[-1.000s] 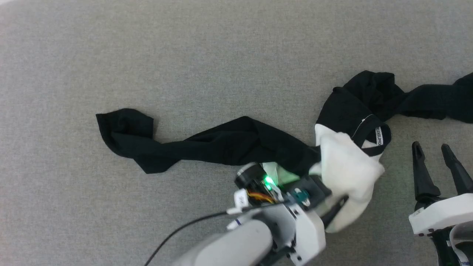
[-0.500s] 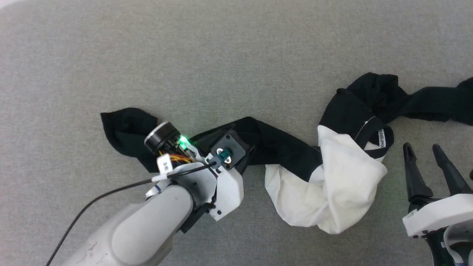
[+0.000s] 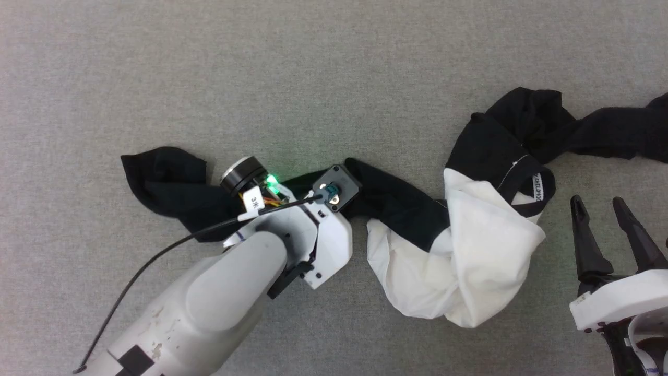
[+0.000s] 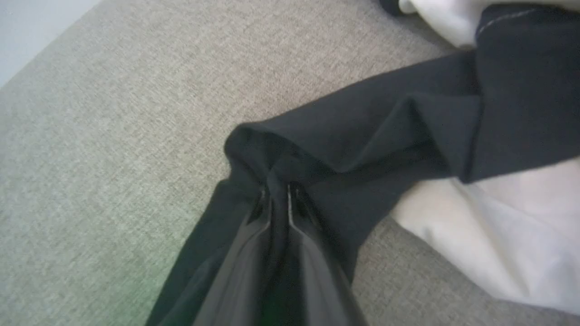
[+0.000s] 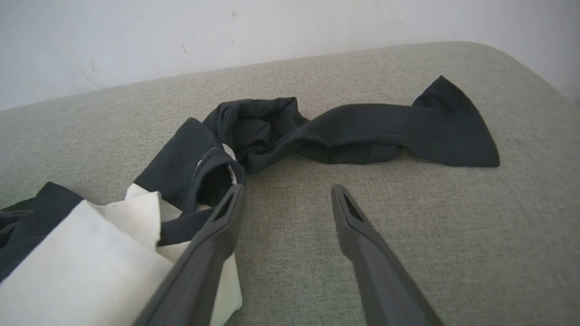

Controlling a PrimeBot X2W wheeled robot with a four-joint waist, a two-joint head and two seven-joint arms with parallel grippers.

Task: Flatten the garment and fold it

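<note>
Lying crumpled on the bench (image 3: 334,62), the limp garment (image 3: 469,261) is best held by a sleeve (image 4: 362,136), where the left gripper (image 4: 276,190) has its jaws closing, the right gripper (image 3: 596,201) jaws released beside it.

grey woven upholstered surface (image 3: 323,68) with a rounded corner, a crumpled white t-shirt (image 3: 469,261) lying on it, white body bunched in a heap, one black sleeve (image 3: 162,177) twisted out to the left, the other sleeve (image 3: 616,136) trailing off right
</note>
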